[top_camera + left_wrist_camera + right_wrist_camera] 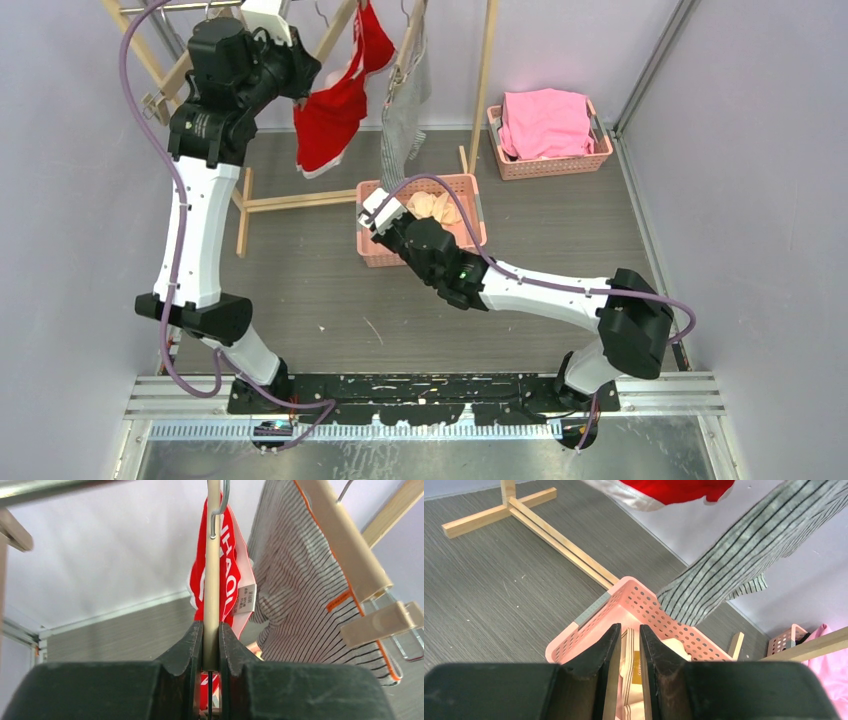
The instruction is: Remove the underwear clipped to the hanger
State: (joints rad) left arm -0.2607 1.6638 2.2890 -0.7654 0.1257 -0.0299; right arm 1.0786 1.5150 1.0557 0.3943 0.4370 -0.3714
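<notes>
The red underwear (335, 110) with white lettering hangs from a wooden hanger (212, 555) on the rack; it shows in the left wrist view (229, 575) just behind that hanger. My left gripper (298, 75) is raised to the rack, and in the left wrist view it (212, 626) is shut on the hanger's bar. The striped underwear (405, 110) hangs clipped to a second hanger (345, 535). The pale peach underwear (437, 206) lies in the pink basket (420, 182). My right gripper (629, 627) is low over that basket, its jaws part open with nothing between them.
The wooden rack's base beams (300, 200) lie on the floor left of the basket. A second pink basket (545, 166) at the back right holds a bright pink cloth (545, 120). A hanger clip (380, 622) sticks out at the right.
</notes>
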